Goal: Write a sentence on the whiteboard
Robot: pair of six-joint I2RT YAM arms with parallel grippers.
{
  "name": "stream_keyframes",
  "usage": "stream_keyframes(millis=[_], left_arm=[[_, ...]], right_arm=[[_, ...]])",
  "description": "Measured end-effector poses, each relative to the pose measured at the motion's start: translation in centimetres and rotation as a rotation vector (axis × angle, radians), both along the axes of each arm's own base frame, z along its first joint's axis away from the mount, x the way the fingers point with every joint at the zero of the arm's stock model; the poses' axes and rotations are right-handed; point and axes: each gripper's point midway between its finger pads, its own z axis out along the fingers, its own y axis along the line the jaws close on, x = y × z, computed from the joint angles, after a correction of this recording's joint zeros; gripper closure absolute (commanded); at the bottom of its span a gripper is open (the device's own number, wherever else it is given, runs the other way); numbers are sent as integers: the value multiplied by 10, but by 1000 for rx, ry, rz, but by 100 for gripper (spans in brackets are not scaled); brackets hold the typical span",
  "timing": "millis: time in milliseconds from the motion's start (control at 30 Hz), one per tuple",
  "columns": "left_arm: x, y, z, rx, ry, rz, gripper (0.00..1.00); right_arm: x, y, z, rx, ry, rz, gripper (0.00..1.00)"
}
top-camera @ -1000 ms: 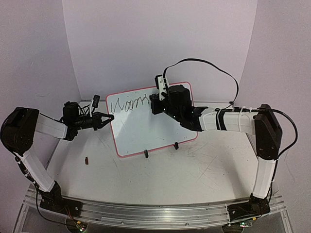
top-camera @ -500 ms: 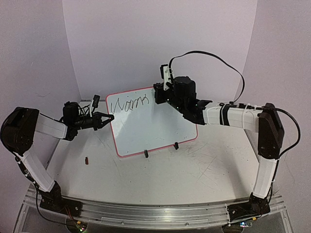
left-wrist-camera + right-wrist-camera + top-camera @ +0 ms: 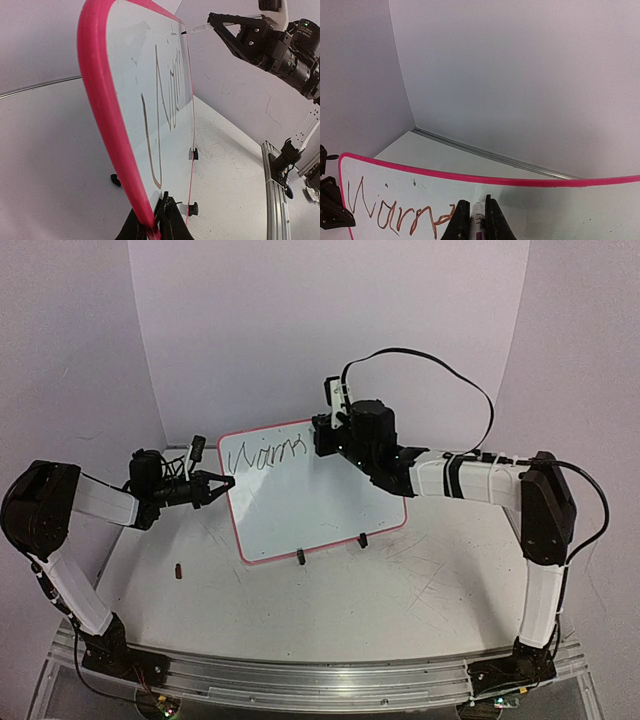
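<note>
Right gripper (image 3: 320, 438), clamping the marker (image 3: 479, 221), has risen to the whiteboard (image 3: 300, 502) top edge; left gripper (image 3: 222, 483) still pinches its side.

Right wrist view's bottom edge cuts off the marker (image 3: 478, 222) and whiteboard (image 3: 560, 205); a tiny dark object (image 3: 179, 570) on the table (image 3: 330, 610) is unidentifiable.

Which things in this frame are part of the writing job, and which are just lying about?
In use:
whiteboard, standing on its clip feet
sentence, begun as "Warm"
marker
left gripper, shut on the board's pink edge
right gripper, shut on the marker

Lying about:
small dark red object on the tabletop, left of the board, untouched
</note>
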Motion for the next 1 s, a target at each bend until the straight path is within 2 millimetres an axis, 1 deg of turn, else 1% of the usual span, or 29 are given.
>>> stream_keyframes(millis=[367, 633, 1000], left_arm=[[0, 0, 0, 0, 0, 0, 100], [1, 0, -1, 1, 4, 5, 100], [1, 0, -1, 1, 4, 6, 100]], right_arm=[[1, -1, -8, -15, 14, -7, 100], [-3, -2, -23, -21, 37, 0, 100], [-17, -7, -47, -32, 93, 8, 100]])
